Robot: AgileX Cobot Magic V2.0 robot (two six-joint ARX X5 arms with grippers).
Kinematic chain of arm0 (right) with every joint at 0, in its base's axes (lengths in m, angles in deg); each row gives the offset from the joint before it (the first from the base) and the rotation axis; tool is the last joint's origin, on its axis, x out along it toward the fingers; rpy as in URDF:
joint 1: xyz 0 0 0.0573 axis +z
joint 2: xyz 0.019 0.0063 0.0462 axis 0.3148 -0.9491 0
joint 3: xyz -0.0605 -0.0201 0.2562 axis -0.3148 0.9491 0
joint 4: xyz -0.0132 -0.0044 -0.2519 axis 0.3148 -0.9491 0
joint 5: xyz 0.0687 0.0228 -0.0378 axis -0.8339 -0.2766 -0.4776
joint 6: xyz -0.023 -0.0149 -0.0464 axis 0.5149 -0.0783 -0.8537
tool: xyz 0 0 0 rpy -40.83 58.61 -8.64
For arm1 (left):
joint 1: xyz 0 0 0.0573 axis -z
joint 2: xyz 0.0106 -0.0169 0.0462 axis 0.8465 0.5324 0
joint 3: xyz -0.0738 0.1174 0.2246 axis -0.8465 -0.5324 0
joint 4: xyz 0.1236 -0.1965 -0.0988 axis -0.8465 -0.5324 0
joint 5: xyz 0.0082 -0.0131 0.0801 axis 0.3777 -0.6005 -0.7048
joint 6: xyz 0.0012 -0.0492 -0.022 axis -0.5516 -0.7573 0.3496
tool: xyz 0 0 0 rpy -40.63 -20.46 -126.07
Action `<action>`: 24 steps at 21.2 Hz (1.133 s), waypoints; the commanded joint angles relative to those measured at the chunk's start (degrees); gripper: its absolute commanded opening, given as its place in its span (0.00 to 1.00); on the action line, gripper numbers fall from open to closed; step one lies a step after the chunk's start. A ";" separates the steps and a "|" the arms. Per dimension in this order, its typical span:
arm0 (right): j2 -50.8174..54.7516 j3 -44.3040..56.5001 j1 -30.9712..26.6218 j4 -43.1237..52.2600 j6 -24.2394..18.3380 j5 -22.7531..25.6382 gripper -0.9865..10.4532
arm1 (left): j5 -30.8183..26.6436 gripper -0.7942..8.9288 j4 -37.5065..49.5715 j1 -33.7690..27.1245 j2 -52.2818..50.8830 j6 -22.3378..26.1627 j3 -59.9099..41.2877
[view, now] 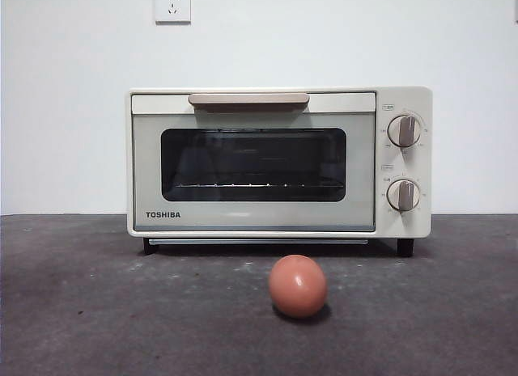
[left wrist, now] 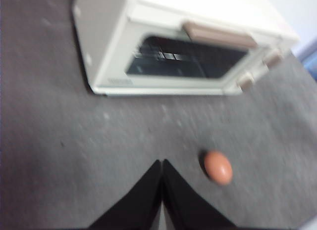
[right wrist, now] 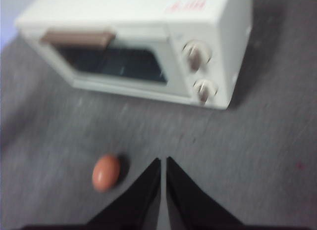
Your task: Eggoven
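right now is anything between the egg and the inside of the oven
Yes: the oven's door is closed, its handle up at the top edge, so the cavity is shut off. The egg lies on the table in front of it, with only bare tabletop between them.

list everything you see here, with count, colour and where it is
toaster oven: 1, cream with dark glass window, door shut, at the back of the table against the wall
knobs: 2, cream and grey, one above the other on the oven's front panel
egg: 1, orange-brown, on the table in front of the oven, apart from it
table: 1, dark grey
wall socket: 1, white, on the wall above the oven
left gripper: 1, black, jaws shut, above the table near the egg
right gripper: 1, black, jaws shut, above the table near the egg
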 commanded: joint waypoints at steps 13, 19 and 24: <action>-2.43 -4.61 6.99 -10.82 -6.38 -0.07 0.31 | 1.25 0.18 -12.02 4.33 0.50 8.09 4.83; -3.63 -4.61 7.54 -10.80 -3.32 -1.84 0.40 | 1.25 0.59 -11.93 4.57 0.50 6.84 4.83; -10.40 -4.63 12.94 -7.91 0.15 -2.64 0.40 | 1.25 0.59 -11.56 4.57 0.50 6.64 4.87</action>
